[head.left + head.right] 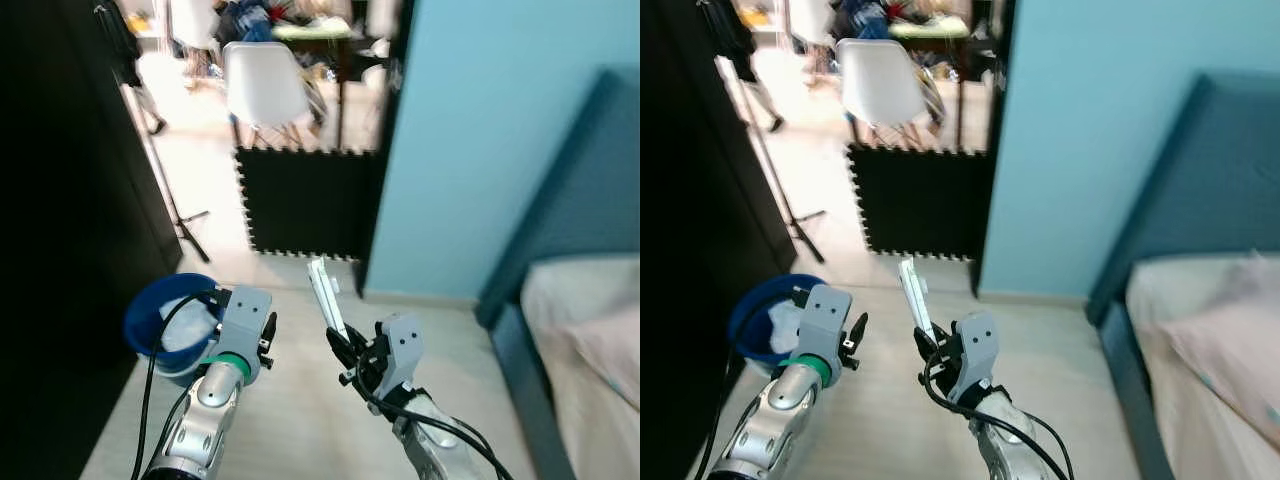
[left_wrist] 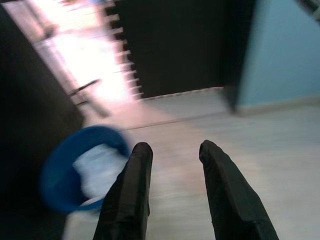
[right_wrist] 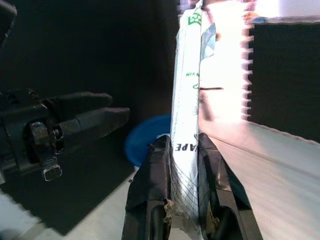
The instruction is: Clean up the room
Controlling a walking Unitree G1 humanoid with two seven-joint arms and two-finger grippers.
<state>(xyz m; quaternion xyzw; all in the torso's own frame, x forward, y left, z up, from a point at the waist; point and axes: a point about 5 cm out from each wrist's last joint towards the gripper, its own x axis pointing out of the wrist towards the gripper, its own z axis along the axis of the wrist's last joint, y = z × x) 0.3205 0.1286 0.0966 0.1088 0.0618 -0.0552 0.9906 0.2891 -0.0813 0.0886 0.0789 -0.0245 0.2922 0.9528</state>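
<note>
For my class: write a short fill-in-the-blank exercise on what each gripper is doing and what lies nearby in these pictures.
1. The right gripper is shut on a flat white ____.
2. The left gripper is open and holds ____.
3. The bin on the floor by the left arm is coloured ____.

Missing words: packet; nothing; blue.

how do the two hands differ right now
The right hand is shut on a white packet, held upright; the left hand is open and holds nothing. The left hand is beside the blue bin; the right hand is further from it, over bare floor. Both have two black fingers and are raised forward.
</note>
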